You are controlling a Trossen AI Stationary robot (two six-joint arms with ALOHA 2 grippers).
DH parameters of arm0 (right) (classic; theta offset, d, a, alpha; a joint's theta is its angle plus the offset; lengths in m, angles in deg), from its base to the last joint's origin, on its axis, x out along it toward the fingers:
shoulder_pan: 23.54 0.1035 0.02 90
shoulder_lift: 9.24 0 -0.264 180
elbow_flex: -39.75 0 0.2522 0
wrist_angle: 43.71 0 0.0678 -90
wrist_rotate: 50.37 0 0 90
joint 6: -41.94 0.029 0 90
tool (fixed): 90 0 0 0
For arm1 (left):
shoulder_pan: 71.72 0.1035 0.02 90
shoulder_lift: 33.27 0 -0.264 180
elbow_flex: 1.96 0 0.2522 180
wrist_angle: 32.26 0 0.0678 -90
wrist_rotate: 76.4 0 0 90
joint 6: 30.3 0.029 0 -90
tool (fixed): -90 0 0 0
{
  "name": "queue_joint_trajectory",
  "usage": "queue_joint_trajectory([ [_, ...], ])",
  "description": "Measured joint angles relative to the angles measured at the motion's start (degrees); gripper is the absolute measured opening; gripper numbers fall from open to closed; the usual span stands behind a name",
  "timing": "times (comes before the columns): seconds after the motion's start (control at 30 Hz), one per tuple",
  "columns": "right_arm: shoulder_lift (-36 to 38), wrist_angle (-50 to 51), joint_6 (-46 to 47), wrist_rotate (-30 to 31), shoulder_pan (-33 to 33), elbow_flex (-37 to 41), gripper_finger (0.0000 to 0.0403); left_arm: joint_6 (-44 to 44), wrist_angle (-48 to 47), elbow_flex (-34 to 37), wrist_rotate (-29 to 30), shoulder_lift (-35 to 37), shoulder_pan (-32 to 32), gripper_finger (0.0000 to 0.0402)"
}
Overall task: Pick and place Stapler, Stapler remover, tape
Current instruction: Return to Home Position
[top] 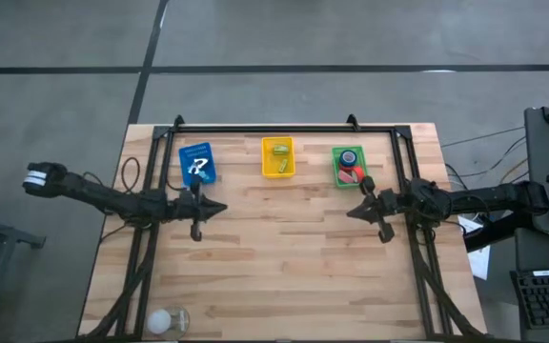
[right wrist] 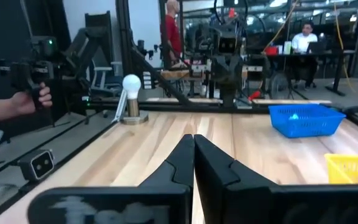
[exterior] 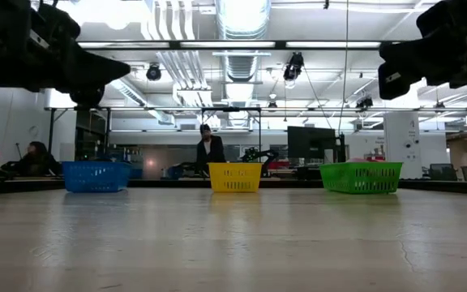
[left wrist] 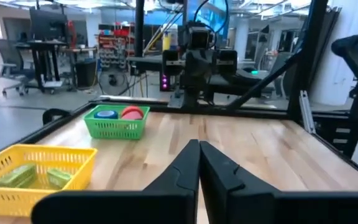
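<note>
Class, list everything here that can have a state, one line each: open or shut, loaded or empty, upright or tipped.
Left gripper: shut, holding nothing, raised above the table.
Right gripper: shut, holding nothing, raised above the table.
Blue bin: upright, holds light-coloured items.
Yellow bin: upright, holds green items.
Green bin: upright, holds a blue roll and a red roll.
Bulb lamp: upright at the table's corner.

Two green staplers [left wrist: 17, 176] lie flat in the yellow bin [top: 277, 174], a blue tape roll [left wrist: 107, 114] and a red tape roll [left wrist: 132, 112] sit side by side in the green bin [left wrist: 117, 129], and pale staple removers [top: 198, 168] rest in the blue bin [top: 185, 151].
</note>
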Motion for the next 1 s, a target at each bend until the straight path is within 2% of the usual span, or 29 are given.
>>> queue_joint_trajectory([
  [0.3,3.5,0.12,0.31,-0.06,-0.01,0.0,0.0009,0.21,-4.35,0.0,-2.31,8.18,0.0,0.0015],
  [0.5,7.85,0.3,-3.46,-0.08,-0.02,-0.01,0.0009,3.26,-9.03,0.08,-3.63,13.54,0.0,0.0014],
  [0.57,10.14,1.59,-4.74,-0.12,-0.02,-0.02,0.0009,1.54,-12.13,0.09,-4.13,15.51,0.0,0.0013],
  [0.63,12.77,4.14,-5.01,-0.3,-0.02,-0.02,0.0009,-3.17,-14.16,0.11,-6.79,17.3,0.0,0.0012],
  [0.7,15.89,7.44,-4.95,-0.32,-0.02,-0.02,0.0009,-6.93,-14.5,0.11,-12.79,18.99,0.0,0.0012],
  [0.83,22.83,15.02,-5.56,-0.41,0.0,-0.02,0.0009,-7.43,-14.44,0.13,-22.78,20.66,-0.05,0.0012],
  [0.9,26.15,19.38,-7.73,-0.37,-0.02,-0.02,0.0009,-6.28,-16.88,0.13,-25.18,21.35,-0.07,0.0012],
  [0.93,28.05,21.66,-8.52,-0.39,-0.02,-0.02,0.0009,-4.03,-18.83,0.14,-24.7,21.42,-0.07,0.0012],
  [1.0,30.13,24.31,-7.95,-0.5,0.0,0.02,0.0009,0.26,-23.2,0.15,-18.32,21.45,-0.06,0.0012],
])
